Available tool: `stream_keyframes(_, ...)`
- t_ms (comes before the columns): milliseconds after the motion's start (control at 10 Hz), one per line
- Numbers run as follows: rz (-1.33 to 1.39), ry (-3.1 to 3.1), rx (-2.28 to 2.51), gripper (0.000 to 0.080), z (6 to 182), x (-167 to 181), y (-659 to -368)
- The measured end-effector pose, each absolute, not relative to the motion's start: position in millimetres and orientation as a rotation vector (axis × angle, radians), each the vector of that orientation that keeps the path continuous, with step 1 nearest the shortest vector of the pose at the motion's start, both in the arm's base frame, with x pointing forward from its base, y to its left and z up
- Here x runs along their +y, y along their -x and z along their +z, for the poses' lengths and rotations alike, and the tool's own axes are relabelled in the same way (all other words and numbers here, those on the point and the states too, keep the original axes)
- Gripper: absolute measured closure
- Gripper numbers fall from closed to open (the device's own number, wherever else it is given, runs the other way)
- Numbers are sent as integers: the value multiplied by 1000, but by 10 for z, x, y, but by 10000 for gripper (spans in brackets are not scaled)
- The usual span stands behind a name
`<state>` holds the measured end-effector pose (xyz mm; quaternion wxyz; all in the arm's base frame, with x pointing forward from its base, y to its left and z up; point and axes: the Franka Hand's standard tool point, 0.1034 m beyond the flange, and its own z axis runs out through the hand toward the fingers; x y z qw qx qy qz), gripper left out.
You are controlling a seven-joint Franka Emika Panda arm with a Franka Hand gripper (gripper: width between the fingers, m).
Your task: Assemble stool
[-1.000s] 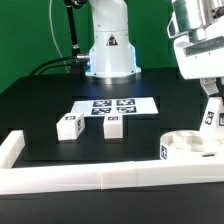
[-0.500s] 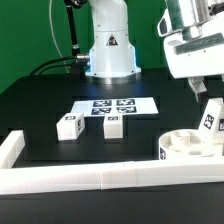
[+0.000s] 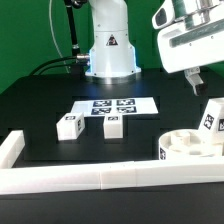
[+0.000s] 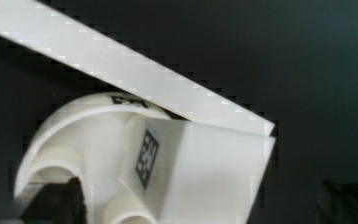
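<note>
One white plastic round disc seat [image 3: 188,146], at the exterior view's right. Three short white rectangular tagged legs: loose leg [image 3: 68,126] and second loose leg [image 3: 112,126] by the marker board [image 3: 115,104]; third leg [image 3: 211,117] stands in the seat. Gripper [image 3: 204,78] spread, empty, just above third leg, not touching.

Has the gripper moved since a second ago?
Yes: the gripper has risen away from the leg, toward the exterior view's left, judged against the seat.

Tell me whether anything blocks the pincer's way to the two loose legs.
Nothing visible does. The open pincer hangs above the seat, where one leg stands. The nearer loose leg and the farther loose leg lie on the table toward the exterior view's left; the marker board lies behind them, not between.
</note>
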<state>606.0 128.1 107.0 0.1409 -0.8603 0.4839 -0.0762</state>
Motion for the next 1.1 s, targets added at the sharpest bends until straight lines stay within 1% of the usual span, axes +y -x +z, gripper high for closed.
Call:
stream_keyframes(100,-233,2538,1311,150,1066,1275,-6060)
stream_keyframes(200,-228,2696,1049,150,1034,1228,-6042)
stream_keyframes(400,-251,2851,662,150,1125,1272,-6105)
stream_keyframes(500,-267,2887,533,150,1128,1275,-6112)
stream_keyframes(900,-305,2973,94,150,1107,1264,-6101)
stream_keyframes(1100,-307,3024,-349,150,1068,1381,-6103)
